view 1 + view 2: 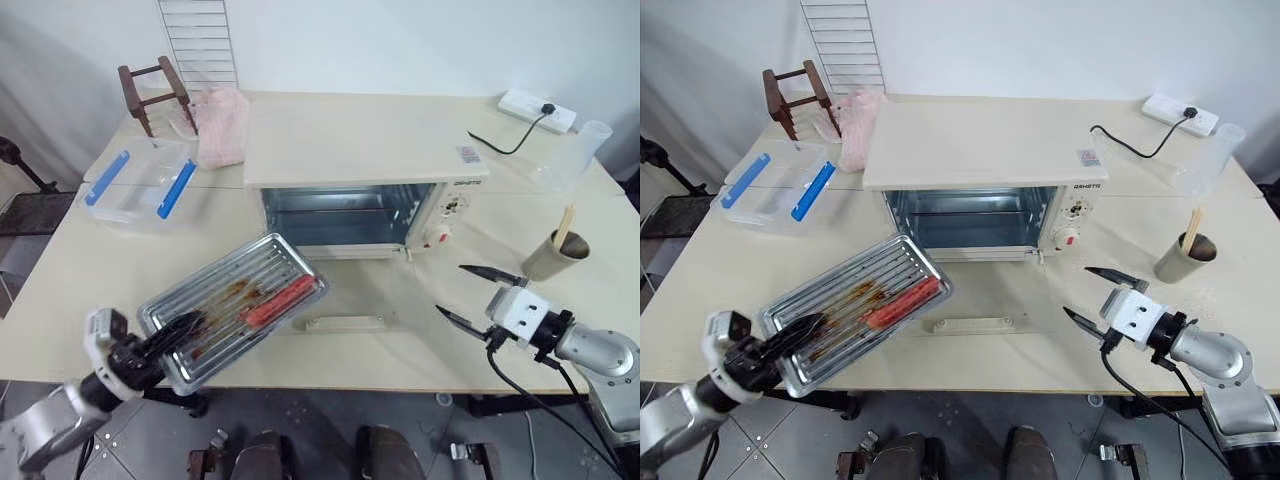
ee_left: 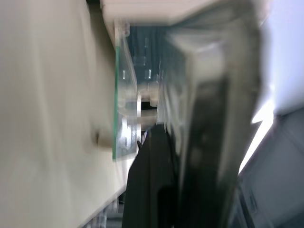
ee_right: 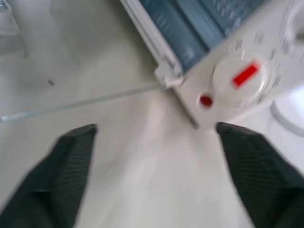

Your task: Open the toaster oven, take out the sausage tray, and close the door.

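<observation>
You've got the sausage tray [image 1: 235, 305] out at lower left, tilted, left claw [image 1: 172, 336] clamped on its near corner; stiff, light, greasy metal, so the sausage [image 1: 281, 300] may roll; right claw [image 1: 478, 295] gapes empty near the dropped door [image 1: 345, 300].

Sausage tray [image 1: 235, 305] out, tilted; door [image 1: 345, 295] lies open, seemingly flat.

Sausage tray [image 1: 232, 305] in left tool [image 1: 172, 335] (door [image 1: 345, 300] down)
</observation>
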You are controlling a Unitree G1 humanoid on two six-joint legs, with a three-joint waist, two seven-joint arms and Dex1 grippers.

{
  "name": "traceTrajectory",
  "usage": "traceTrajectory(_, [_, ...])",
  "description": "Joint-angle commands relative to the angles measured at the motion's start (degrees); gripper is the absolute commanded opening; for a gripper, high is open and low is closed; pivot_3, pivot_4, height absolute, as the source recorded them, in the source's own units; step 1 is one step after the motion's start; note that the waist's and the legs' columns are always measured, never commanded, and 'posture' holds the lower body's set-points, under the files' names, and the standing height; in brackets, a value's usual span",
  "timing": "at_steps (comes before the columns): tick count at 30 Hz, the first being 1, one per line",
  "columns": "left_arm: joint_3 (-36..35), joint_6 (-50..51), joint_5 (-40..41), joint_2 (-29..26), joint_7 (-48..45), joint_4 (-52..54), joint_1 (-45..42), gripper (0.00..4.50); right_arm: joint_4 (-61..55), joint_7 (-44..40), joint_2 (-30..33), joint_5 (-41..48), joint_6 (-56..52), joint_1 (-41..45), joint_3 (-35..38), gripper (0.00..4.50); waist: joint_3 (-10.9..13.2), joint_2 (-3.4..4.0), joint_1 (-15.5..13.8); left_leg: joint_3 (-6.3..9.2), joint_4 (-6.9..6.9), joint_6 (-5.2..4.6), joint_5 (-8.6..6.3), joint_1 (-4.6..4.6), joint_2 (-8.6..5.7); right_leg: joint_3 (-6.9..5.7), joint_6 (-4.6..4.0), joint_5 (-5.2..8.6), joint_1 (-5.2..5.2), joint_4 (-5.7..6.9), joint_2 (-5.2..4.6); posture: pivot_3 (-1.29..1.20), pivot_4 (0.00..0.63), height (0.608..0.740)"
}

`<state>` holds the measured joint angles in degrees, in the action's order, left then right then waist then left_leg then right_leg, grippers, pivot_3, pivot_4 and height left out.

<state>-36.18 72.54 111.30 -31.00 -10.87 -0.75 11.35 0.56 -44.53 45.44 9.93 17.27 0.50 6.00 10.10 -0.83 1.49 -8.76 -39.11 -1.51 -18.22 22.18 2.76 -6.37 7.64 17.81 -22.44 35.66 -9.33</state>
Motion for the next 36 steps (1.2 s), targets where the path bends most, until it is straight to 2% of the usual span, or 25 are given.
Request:
traceTrajectory(1, [-5.3, -4.1, 1.7, 3.8, 0.3, 4.4, 2.5, 0.00, 1.5, -3.1, -0.9, 3.3, -1.7, 1.7, 0.1, 2.86, 0.0, 0.01, 0.1, 0.01, 0.00, 0.00, 0.00, 0.00, 0.02, 0.00, -0.01, 0.00, 0.00, -0.02, 0.01, 0.00, 0.150, 0.740])
traceTrajectory(6, [-8.4, -10.6, 1.7, 15.2, 1.1, 13.2, 10.1, 0.00, 5.7, -10.7, -2.0, 6.6, -6.9, 4.9, -3.1, 1.15, 0.0, 0.01, 0.4, -0.04, 0.00, 0.00, 0.00, 0.00, 0.03, 0.05, -0.05, 0.03, 0.00, -0.07, -0.03, 0.00, 0.150, 0.740])
traceTrajectory(9, [-7.2, -12.3, 1.7, 18.0, 1.3, 16.6, 13.3, 0.00, 7.9, -14.0, -2.2, 6.9, -8.4, 6.8, -4.2, 0.07, 0.0, 0.00, 0.2, -0.05, 0.00, -0.01, 0.00, -0.01, 0.06, 0.03, -0.21, 0.11, 0.00, -0.07, -0.02, 0.00, 0.150, 0.740])
traceTrajectory(18, [-7.9, -16.6, 1.7, 19.2, 0.7, 19.2, 15.7, 0.00, 13.3, -18.2, -3.0, 5.7, -8.5, 11.8, -4.8, 0.03, 0.0, 0.04, 0.1, -0.02, -0.01, -0.10, -0.07, 0.02, -0.03, -0.12, -0.31, 0.16, 0.02, -0.12, -0.10, 0.00, 0.150, 0.740])
traceTrajectory(25, [-10.8, -22.3, 1.7, 25.0, 4.3, 19.8, 14.8, 0.00, 14.2, -18.6, -3.9, 5.2, -9.0, 12.1, -5.4, 0.03, 0.0, 0.04, 0.1, -0.02, -0.01, -0.11, -0.08, 0.03, -0.01, -0.18, -0.31, 0.17, 0.04, -0.15, -0.10, 0.00, 0.150, 0.740])
traceTrajectory(29, [-13.9, -26.7, 1.7, 27.9, 8.6, 19.9, 9.8, 0.00, 15.1, -19.5, -4.3, 5.3, -9.4, 12.2, -5.9, 0.03, 0.0, 0.00, 0.1, -0.02, -0.01, -0.11, -0.08, 0.02, 0.00, -0.20, -0.31, 0.16, 0.06, -0.16, -0.09, 0.00, 0.150, 0.740])
traceTrajectory(36, [-16.7, -30.3, 1.7, 29.0, 17.6, 18.1, -0.1, 0.00, 15.5, -23.6, -5.7, 8.4, -15.8, 13.8, -6.7, 0.03, -0.1, -0.09, 0.1, 0.03, -0.01, -0.12, -0.08, 0.00, 0.01, -0.28, -0.29, 0.15, 0.12, -0.15, -0.07, 0.00, 0.150, 0.740])
